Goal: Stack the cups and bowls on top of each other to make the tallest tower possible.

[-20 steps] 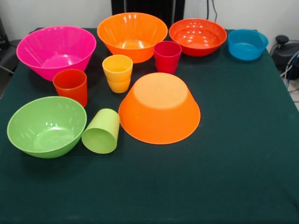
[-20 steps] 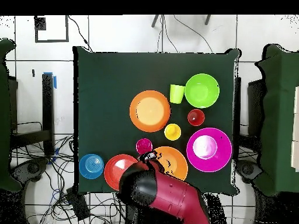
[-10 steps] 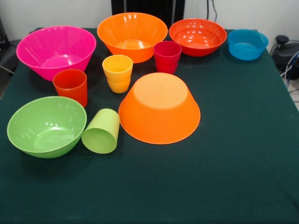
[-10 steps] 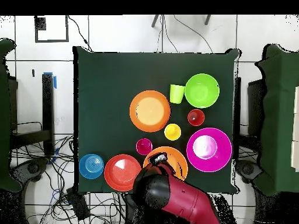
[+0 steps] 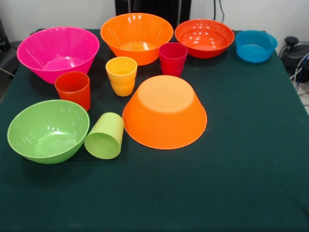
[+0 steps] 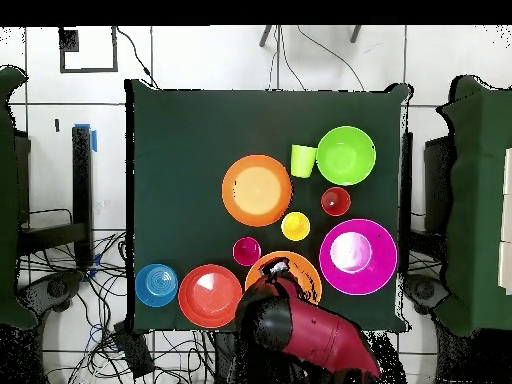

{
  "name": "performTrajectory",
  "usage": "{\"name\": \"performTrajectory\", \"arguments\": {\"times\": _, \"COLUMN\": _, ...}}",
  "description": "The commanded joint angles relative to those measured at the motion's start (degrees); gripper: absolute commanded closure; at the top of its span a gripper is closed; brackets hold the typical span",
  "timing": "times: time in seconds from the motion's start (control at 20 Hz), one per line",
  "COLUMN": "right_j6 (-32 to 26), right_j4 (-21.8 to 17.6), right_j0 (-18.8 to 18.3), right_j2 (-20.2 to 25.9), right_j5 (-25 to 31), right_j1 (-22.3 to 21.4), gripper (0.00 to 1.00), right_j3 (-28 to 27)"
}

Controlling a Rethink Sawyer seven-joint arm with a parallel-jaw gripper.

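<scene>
So we've got the dark green cloth-covered table [image 5: 241, 183] with everything spread out, nothing stacked yet. Biggest up front: a large flared orange plastic bowl [image 5: 164, 112] flipped upside down mid-table. Upright along the back are the large flared pink bowl [image 5: 58, 52], the second large flared orange bowl [image 5: 136, 36], the round red-orange bowl [image 5: 204, 37] and the small blue bowl [image 5: 256, 46]. The round lime green bowl [image 5: 48, 130] sits at the near left.

Cups: the lime green tumbler [image 5: 105, 136] lies on its side just beside the green bowl; red-orange cup [image 5: 73, 89], yellow-orange cup [image 5: 121, 75] and magenta-red cup [image 5: 173, 58] stand upright.

From overhead, the red and black arm [image 6: 305, 335] hangs over the back orange bowl; we can't tell how its gripper [image 6: 277, 267] is set.
</scene>
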Motion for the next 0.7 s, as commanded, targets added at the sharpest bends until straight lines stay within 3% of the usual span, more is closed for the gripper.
{"name": "performTrajectory", "arguments": {"times": 0.05, "right_j6": 0.78, "right_j4": -4.72, "right_j0": -1.53, "right_j2": 7.03, "right_j5": -5.27, "right_j1": 7.63, "gripper": 0.00, "right_j3": -0.51}}
{"name": "performTrajectory", "arguments": {"times": 0.45, "right_j6": 2.01, "right_j4": -5.38, "right_j0": -0.38, "right_j2": 6.33, "right_j5": -9.54, "right_j1": 12.57, "gripper": 0.00, "right_j3": -3.75}}
{"name": "performTrajectory", "arguments": {"times": 0.7, "right_j6": 1.61, "right_j4": -5.71, "right_j0": -1.52, "right_j2": 7.46, "right_j5": -9.59, "right_j1": 13.83, "gripper": 0.00, "right_j3": -4.68}}
